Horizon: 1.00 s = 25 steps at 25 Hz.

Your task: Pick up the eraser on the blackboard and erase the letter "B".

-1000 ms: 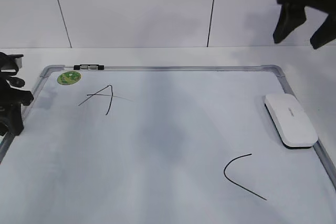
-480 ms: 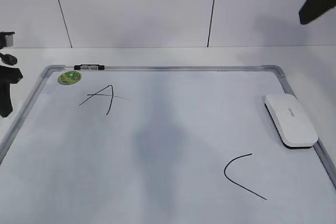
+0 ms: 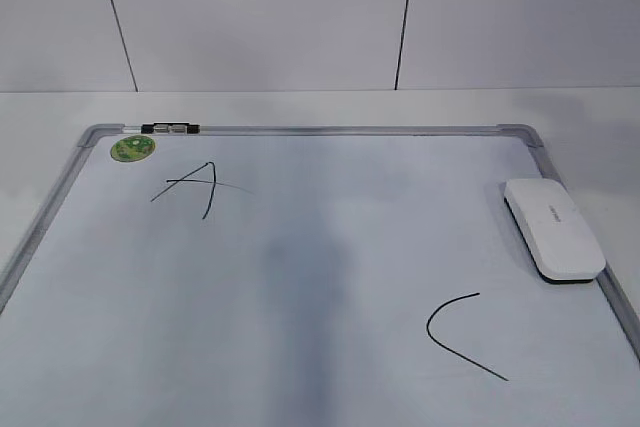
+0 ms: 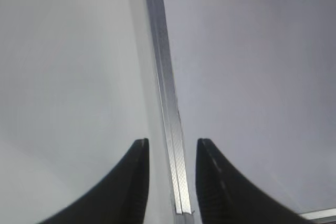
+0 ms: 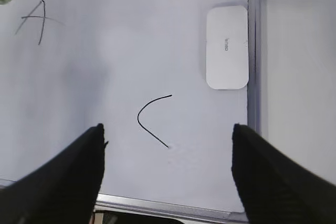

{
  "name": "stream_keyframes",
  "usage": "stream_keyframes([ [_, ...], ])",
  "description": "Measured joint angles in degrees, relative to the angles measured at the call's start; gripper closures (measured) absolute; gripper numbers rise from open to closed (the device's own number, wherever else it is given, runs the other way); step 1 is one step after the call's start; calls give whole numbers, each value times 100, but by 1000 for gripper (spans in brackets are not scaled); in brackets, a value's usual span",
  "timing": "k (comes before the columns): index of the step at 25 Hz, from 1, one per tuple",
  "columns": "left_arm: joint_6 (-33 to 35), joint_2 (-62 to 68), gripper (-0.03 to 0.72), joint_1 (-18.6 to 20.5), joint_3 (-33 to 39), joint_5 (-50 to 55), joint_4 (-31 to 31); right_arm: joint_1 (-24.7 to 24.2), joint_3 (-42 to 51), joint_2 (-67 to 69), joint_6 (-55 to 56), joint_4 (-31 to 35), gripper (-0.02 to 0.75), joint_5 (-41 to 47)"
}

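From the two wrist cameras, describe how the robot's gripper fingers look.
In both wrist views the fingers are matte black. The left gripper has two curved fingers that taper to blunt tips, the right-hand one with small pale dots along its inner edge. The right gripper has broad, wedge-shaped fingers. No cables or markings show, and neither arm appears in the exterior view.

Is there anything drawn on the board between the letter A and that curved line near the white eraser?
No. Between the A and the curved line the blackboard is bare, as exterior and right wrist views show.
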Motion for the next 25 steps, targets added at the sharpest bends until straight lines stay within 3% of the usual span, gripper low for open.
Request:
stream_keyframes([
  [12, 0, -2755, 464, 0, 831, 135, -9, 0, 302, -2572, 0, 0, 149, 95],
  [20, 0, -5154, 464, 0, 1794, 228, -78, 0, 313, -3695, 0, -8, 149, 144],
  [25, 0, -6331, 464, 0, 2562, 271, -78, 0, 691, -4103, -109, -646, 149, 160],
])
